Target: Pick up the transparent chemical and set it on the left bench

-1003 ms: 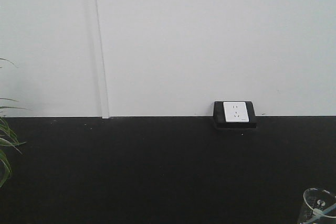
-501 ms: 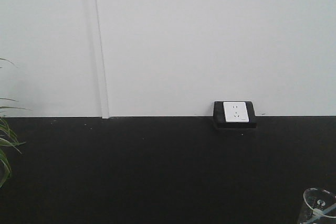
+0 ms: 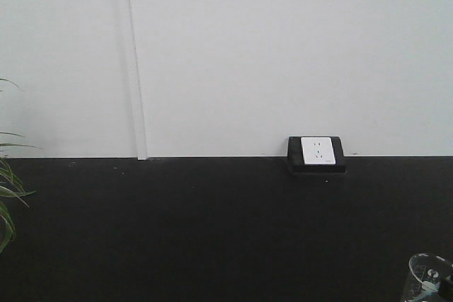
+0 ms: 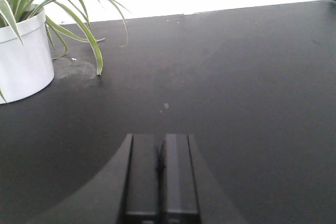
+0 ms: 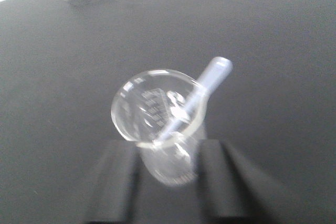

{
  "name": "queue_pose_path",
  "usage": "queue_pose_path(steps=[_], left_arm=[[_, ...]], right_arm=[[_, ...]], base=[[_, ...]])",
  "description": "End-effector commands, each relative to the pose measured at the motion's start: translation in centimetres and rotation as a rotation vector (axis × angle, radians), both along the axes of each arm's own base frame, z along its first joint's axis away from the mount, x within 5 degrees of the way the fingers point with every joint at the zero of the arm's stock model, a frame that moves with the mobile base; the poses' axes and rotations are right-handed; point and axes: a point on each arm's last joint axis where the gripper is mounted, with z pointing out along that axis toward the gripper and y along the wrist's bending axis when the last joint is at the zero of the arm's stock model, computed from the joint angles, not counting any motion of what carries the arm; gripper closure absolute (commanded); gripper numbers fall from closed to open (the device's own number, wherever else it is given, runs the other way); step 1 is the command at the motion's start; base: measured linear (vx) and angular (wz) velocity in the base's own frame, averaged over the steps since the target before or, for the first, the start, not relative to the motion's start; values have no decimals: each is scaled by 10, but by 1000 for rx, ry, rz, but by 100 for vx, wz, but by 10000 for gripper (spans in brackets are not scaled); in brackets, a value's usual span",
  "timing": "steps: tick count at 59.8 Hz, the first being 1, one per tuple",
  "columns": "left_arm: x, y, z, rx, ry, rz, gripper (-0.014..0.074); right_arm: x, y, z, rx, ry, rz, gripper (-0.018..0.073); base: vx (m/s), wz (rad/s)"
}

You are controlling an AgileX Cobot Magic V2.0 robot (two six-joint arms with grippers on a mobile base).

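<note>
Spanning the whole width of the front view, the left bench (image 3: 212,231) is a matt black worktop that meets a white wall (image 3: 283,54) along its far edge. A potted plant (image 4: 25,59), with striped green leaves in a white pot, stands near the bench's left end. In the front view only its leaf tips show, at the left border. A white socket (image 3: 318,151) in a black housing sits at the far edge, right of centre, against the wall.

My left gripper (image 4: 160,139) hangs over bare bench surface to the right of the plant, its two black fingers pressed together with only a thin seam between them.

My right gripper (image 5: 168,153) is open and lowering around the transparent chemical (image 5: 157,109). One dark finger is on each side of the beaker's lower wall, though motion blur softens the view. The beaker is over the near right corner of the bench, its round rim tipped toward my wrist camera and printed marks visible on its wall. I cannot tell whether its base touches the worktop.

A pale rod (image 5: 210,80) leans inside the beaker, its upper end projecting past the rim.
</note>
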Motion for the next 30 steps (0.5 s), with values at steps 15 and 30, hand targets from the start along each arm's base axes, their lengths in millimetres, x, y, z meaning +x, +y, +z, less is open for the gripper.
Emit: queue_pose_path(steps=[15, 30], left_arm=[[-1, 0, 3, -14, -81, -1, 600], [-1, 0, 3, -14, -81, -1, 600]], right_arm=[[24, -33, 9, 145, -258, -182, 99], [36, -36, -3, 144, -297, -155, 99]], base=[[0, 0], [0, 0]])
